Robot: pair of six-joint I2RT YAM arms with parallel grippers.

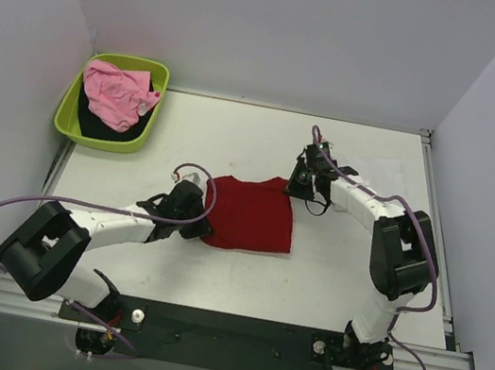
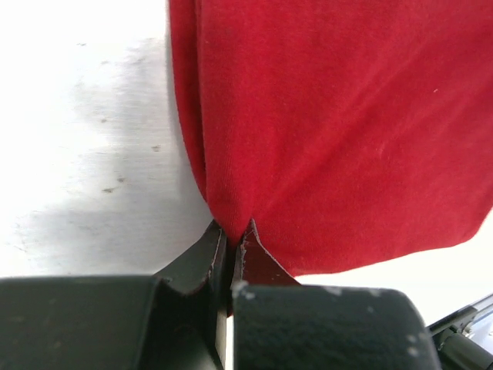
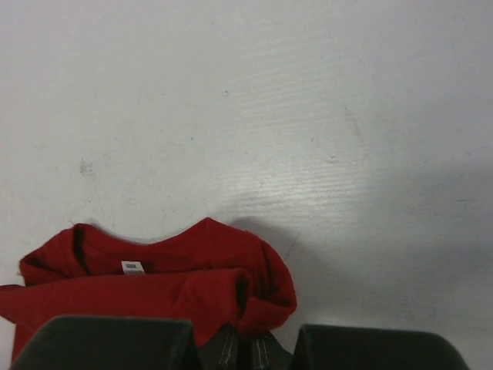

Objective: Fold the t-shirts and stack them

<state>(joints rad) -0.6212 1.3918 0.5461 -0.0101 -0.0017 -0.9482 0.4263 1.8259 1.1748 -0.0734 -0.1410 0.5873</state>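
Observation:
A deep red t-shirt (image 1: 252, 213) lies partly folded in the middle of the table. My left gripper (image 1: 203, 227) is shut on its near left corner, and the left wrist view shows red cloth (image 2: 331, 139) pinched between the jaws (image 2: 232, 231). My right gripper (image 1: 291, 185) is shut on the shirt's far right corner, next to the collar (image 3: 131, 258) with its small white label. A pink t-shirt (image 1: 118, 91) lies crumpled on top of a black t-shirt (image 1: 104, 125) in the green tub. A white t-shirt (image 1: 372, 174) lies flat at the back right, partly under my right arm.
The lime-green tub (image 1: 78, 100) stands at the back left corner by the wall. White walls close the left, back and right sides. A dark strip (image 1: 221, 334) runs along the near edge between the arm bases.

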